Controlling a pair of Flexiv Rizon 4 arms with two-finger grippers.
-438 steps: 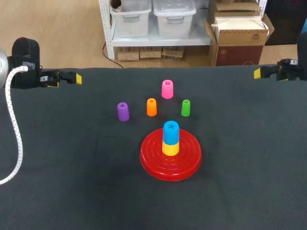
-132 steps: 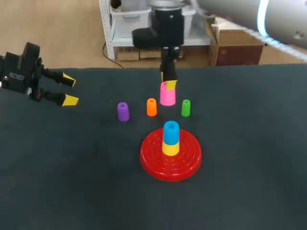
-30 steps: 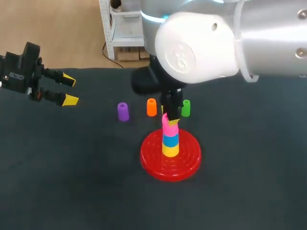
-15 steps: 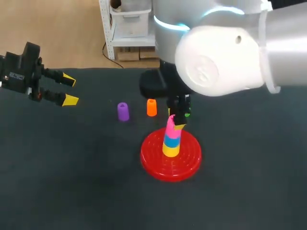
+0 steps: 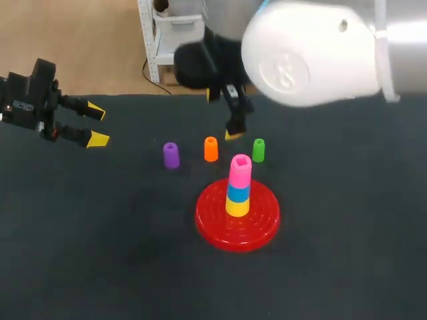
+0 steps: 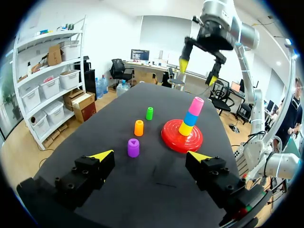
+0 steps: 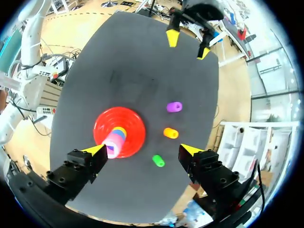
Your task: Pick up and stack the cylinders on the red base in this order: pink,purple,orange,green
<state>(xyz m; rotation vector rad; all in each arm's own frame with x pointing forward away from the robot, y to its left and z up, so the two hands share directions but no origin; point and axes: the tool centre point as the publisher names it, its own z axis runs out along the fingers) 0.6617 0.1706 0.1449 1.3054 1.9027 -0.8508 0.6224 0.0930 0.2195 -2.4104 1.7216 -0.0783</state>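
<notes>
- The dark cloth-covered desk [image 5: 100,253] carries everything, and the round ribbed red plastic base [image 5: 212,225] sits near its middle.
- On the base we see a yellow cylinder [image 5: 237,207], a blue cylinder [image 5: 239,192] on it, and the pink plastic cylinder [image 5: 240,171] upright on top. We judge the first step of four done.
- Three are left: the purple cylinder [image 5: 171,155], the orange cylinder [image 5: 211,149] and the small green cylinder [image 5: 258,150]. They stand in a row on the desk just behind the base, untouched, and purple is due next.
- Our right gripper [image 5: 222,117] hangs above the desk behind the stack, its fingers spread and empty, touching nothing.
- Our left gripper [image 5: 97,125] hovers at the desk's left edge, well apart from the cylinders, its fingers spread too.
</notes>
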